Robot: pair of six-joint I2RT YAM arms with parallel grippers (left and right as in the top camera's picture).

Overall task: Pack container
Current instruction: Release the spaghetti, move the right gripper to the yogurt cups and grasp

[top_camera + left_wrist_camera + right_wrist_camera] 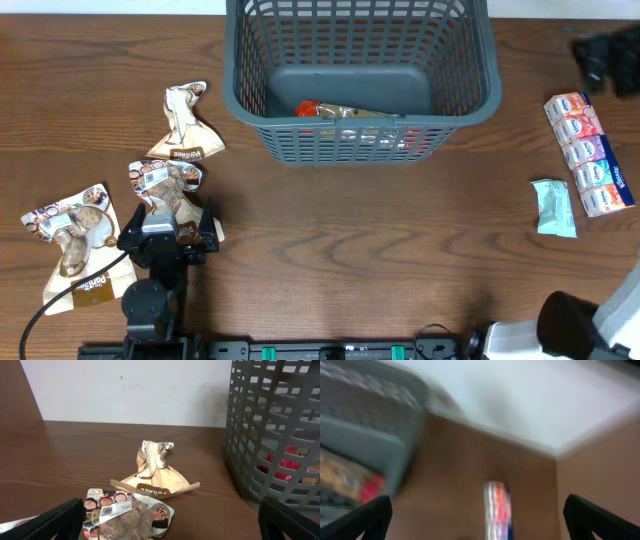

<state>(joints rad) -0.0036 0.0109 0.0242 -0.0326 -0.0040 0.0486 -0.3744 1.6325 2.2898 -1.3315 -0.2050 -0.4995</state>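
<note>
The left gripper (170,505) stands wide open, one finger on each side of a printed snack packet (125,519) that lies just in front, not touched. The container (360,145) sits at the far middle of the table, forward and to the right of this gripper, its long axis running left to right, with a red packet (320,108) already inside. The left arm is clearly nearer. The right gripper (477,502), also released, is well apart on the other side. Bare wood between leaves room, but the near wall probably demands a lift over its rim.
</note>
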